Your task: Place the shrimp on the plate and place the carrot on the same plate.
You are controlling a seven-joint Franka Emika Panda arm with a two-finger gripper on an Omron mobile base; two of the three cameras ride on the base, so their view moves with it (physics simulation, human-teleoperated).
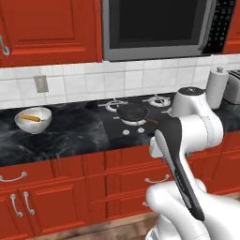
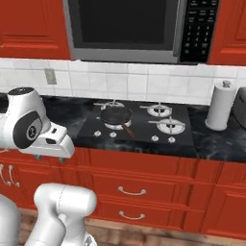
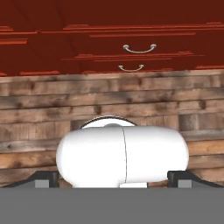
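We see the arm folded in front of the counter [image 1: 56,140], its hand pointed down at the wood floor [image 3: 43,105] and the red drawers [image 3: 140,48], so nothing is being reached for yet. In the hand view the gripper [image 3: 112,177] has its two dark tips standing far apart near the lower corners, with nothing between them.

Of the task's things, we can find one orange piece lying in the white bowl [image 1: 33,119] at the counter's left end, well apart from the arm. We judge it to be the carrot [image 1: 29,117], since it looks long and thin, but it is too small to be sure. The shrimp may lie under it or elsewhere; we cannot tell.

A dark pan [image 2: 116,115] sits on the stove's front left burner, and a paper towel roll [image 2: 220,106] stands to the right. A toaster [image 1: 233,86] is cut off at the frame edge.
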